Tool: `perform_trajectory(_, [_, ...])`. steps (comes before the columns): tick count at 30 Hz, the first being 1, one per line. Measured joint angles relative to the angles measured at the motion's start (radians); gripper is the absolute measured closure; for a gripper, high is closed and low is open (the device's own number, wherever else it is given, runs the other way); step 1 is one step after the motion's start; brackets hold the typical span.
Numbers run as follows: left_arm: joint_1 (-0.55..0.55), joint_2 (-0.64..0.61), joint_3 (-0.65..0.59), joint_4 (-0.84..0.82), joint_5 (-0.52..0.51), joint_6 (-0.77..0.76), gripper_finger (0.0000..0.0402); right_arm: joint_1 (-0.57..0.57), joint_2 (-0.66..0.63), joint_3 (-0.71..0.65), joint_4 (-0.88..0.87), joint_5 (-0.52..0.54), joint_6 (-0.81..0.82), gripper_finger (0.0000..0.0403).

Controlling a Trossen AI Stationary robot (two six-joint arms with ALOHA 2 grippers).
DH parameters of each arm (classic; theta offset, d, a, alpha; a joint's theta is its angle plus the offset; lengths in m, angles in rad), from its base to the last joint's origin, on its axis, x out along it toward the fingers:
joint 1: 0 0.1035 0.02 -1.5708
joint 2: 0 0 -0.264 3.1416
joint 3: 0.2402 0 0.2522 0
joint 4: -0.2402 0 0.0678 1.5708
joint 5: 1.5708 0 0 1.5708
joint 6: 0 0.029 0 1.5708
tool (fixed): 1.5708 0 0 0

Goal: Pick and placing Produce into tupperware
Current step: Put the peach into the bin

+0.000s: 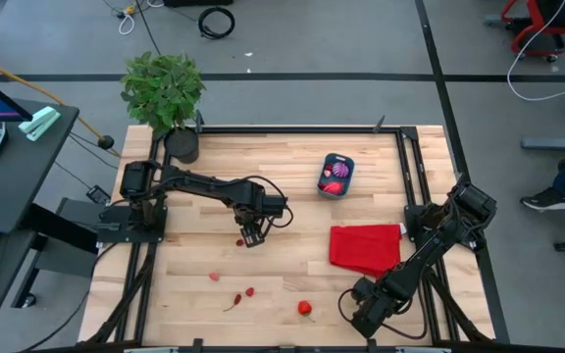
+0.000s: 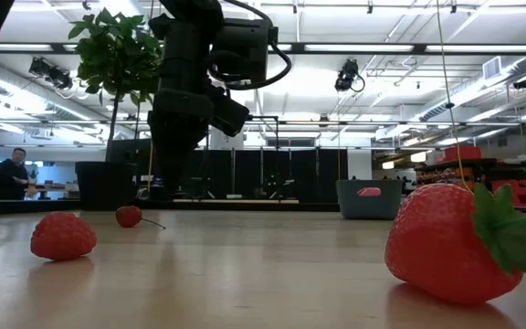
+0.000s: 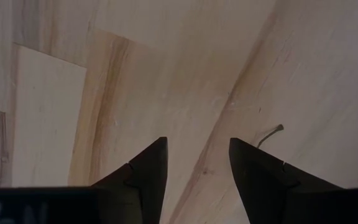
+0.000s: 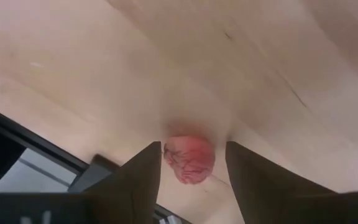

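The blue tupperware [image 1: 337, 176] stands at the table's far middle with a purple and some red produce in it; it also shows in the low view [image 2: 370, 197]. My left gripper [image 1: 253, 237] is open and empty above the table's middle, beside a cherry [image 1: 240, 242] whose stem shows in the left wrist view [image 3: 270, 134]. Loose produce lies near the front: a small piece [image 1: 214, 277], two red pieces [image 1: 243, 295] and a strawberry [image 1: 305, 308]. My right gripper [image 1: 363, 312] is open at the near edge, pointing down over a pink-red piece [image 4: 189, 160]. My right gripper's open fingers [image 4: 135, 180] stand on either side of the pink-red piece [image 4: 189, 160], which lies on the table by its near edge. The fingers come from above. I cannot tell whether a finger touches the piece.
A flat red cloth [image 1: 366, 248] lies right of the middle. A potted plant [image 1: 170, 98] stands at the far left corner. In the low view a big strawberry [image 2: 446, 242] is close to the camera, with a smaller one [image 2: 62, 236] and the cherry [image 2: 129, 216] to the left.
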Motion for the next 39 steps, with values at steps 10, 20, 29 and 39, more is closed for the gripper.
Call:
perform_trajectory(10, [0.0,0.0,0.0,0.0,0.0,0.0,0.0226,-0.001,0.0,0.0,0.001,-0.002,0.002,0.0263])
perform_trajectory(20, [0.0,0.0,0.0,0.0,0.0,-0.001,0.0226,-0.027,0.0,0.0,0.012,-0.009,-0.005,0.0374])
perform_trajectory(29, [0.0,0.0,0.0,0.0,0.0,-0.048,0.0229,-0.159,-0.17,0.0,-0.04,0.255,-0.123,0.0375])
perform_trajectory(39, [0.0,0.0,0.0,0.004,0.0,-0.053,0.0229,-0.572,-0.471,0.0,-0.187,0.793,-0.659,0.0363])
